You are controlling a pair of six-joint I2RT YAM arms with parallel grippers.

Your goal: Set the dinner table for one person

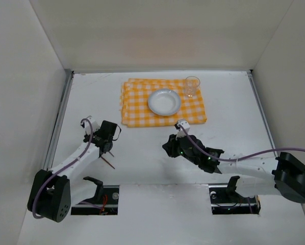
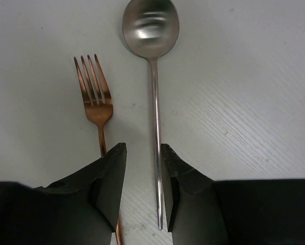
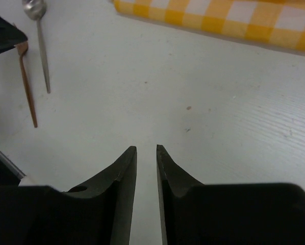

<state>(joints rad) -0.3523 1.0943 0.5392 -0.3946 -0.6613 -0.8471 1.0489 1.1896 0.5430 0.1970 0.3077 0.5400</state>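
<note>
A copper fork [image 2: 94, 94] and a silver spoon [image 2: 151, 30] lie side by side on the white dinner table [image 1: 234, 112]. My left gripper [image 2: 143, 148] is open and low over their handles. The spoon's handle lies between the jaws, close to the right finger, and the fork's handle passes under the left finger. In the top view the left gripper [image 1: 107, 151] covers most of both, and only their handle ends show. My right gripper [image 3: 146, 148] is empty, its jaws a narrow gap apart, above bare table near the mat's front edge [image 1: 167, 147].
An orange-and-white checked mat [image 1: 137, 109] lies at the back centre with a white plate [image 1: 164, 102] and a clear glass [image 1: 192, 87] on it. The mat's edge shows in the right wrist view [image 3: 219, 20]. White walls enclose the table on three sides.
</note>
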